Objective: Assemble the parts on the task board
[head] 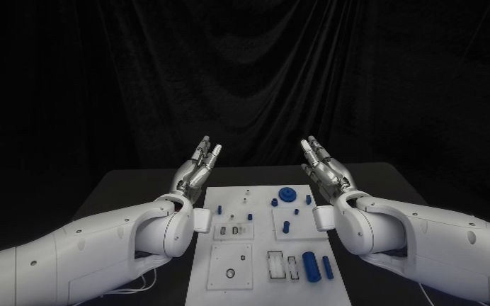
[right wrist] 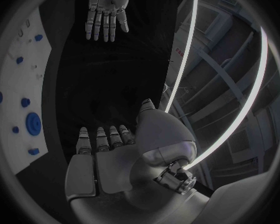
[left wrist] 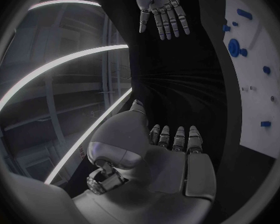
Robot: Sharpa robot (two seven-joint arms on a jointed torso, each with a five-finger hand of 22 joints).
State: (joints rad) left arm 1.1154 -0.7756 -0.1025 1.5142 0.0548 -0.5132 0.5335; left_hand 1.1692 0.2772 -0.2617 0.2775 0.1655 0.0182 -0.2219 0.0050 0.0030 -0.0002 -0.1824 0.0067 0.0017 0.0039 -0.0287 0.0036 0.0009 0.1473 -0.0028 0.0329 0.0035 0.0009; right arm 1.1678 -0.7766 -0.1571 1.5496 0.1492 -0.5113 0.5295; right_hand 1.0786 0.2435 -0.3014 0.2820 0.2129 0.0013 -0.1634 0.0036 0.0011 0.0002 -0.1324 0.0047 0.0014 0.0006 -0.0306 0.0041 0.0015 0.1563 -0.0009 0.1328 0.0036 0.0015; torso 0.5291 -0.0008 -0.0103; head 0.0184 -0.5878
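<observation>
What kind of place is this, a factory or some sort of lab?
Most likely a robot test lab or demo booth: a black curtain hangs behind a black table, and a white task board with small blue parts lies between two raised, empty hands.

A black table (head: 153,178) stands in front of a dark curtain. One big thing lies on it: the white task board (head: 268,288), a long flat plate in the middle of the table. The board reaches from near the far edge of the table toward the robot.
</observation>
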